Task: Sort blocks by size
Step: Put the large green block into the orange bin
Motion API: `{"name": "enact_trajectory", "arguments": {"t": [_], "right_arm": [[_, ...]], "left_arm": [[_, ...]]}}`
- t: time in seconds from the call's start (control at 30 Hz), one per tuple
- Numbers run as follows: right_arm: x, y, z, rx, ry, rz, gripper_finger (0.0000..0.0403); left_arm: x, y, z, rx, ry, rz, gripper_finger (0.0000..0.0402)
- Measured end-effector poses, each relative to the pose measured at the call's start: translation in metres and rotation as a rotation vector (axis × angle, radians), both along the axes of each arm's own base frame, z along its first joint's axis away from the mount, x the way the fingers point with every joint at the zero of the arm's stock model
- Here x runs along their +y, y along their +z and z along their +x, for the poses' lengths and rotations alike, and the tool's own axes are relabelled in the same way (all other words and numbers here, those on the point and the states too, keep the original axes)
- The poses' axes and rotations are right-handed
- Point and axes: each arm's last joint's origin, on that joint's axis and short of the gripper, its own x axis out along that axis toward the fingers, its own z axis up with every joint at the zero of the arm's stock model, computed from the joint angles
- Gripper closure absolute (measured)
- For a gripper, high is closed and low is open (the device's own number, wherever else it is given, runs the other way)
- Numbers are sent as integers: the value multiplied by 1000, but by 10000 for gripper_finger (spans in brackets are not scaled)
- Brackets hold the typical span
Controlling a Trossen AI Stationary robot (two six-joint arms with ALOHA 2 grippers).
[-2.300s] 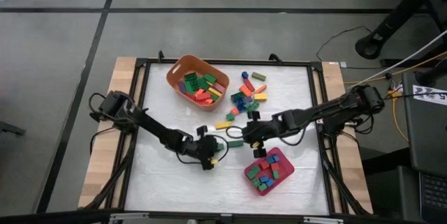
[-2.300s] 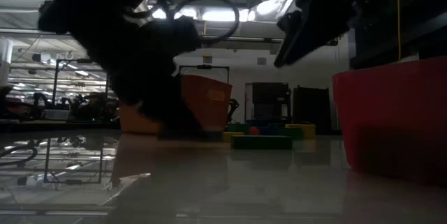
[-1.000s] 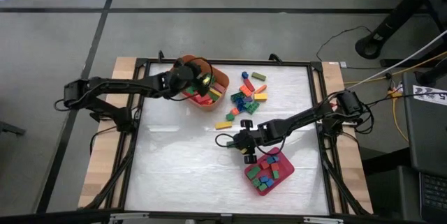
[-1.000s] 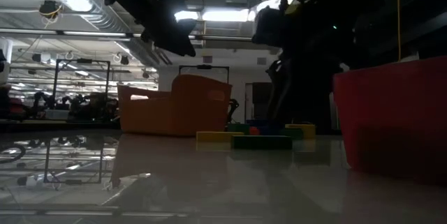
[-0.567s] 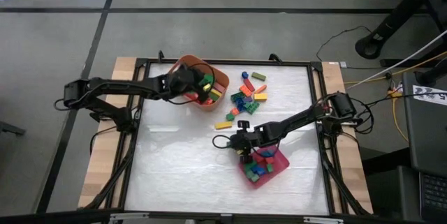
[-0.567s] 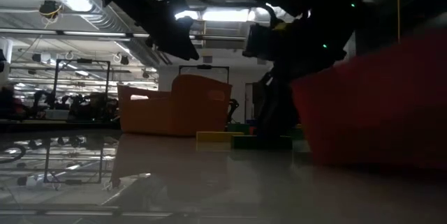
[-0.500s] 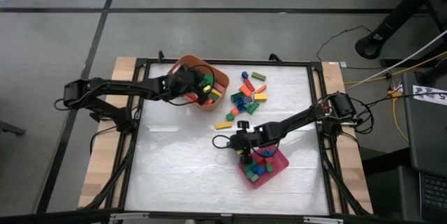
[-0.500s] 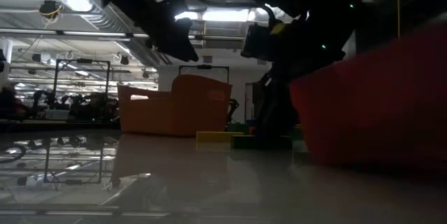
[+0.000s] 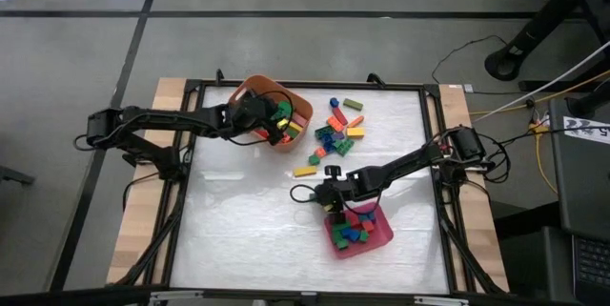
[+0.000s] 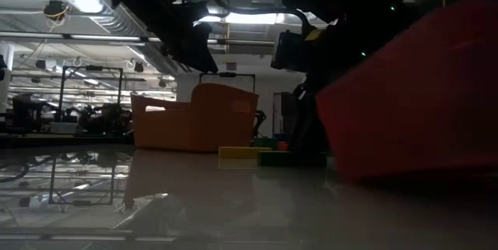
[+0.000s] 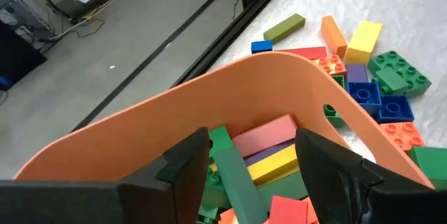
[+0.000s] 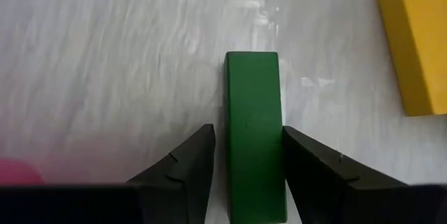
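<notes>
A: Looking down on the white table (image 9: pixel 238 220), what is crowding the arms?

B: The orange tub (image 9: pixel 250 89) is sitting near the far left corner, stuffed with blocks (image 9: pixel 284 127). The left gripper (image 9: pixel 270 121) is hanging right over it, its fingers (image 11: pixel 190 165) standing apart around a long green block (image 11: pixel 235 182) that is lying among pink and yellow ones. I cannot tell whether the pads are touching that block.

A: And the right side?

B: The right gripper (image 9: pixel 329 198) is sitting low near the middle of the table, just beside the pink-red tray (image 9: pixel 380 240), whose wall is filling much of the low view (image 10: pixel 405 94). Its jaws are standing partly open along both long sides of a green long block (image 12: pixel 253 130) lying flat on the table; whether they are pressing it I cannot tell. A yellow block (image 12: pixel 417 49) is lying just beside.

A: Anything else loose?

B: A scatter of mixed blocks (image 9: pixel 339 127) is lying toward the far edge, between tub and right arm, and small ones (image 9: pixel 355 234) are filling the tray.
</notes>
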Motion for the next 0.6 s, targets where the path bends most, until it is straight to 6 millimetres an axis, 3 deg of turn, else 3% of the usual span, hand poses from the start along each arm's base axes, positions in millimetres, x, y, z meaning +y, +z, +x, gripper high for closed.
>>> {"name": "enact_trajectory", "arguments": {"t": [0.13,0.33,0.5,0.6], "right_arm": [[0,0,0,4,4,5,247],[1,1,-1,4,6,6,304],[0,7,-4,10,17,21,304],[0,22,-6,-26,27,44,300]], "left_arm": [[0,0,0,-1,0,0,204],[0,0,0,-1,0,0,204],[0,0,0,-2,0,0,204],[0,0,0,-3,1,-1,204]]}}
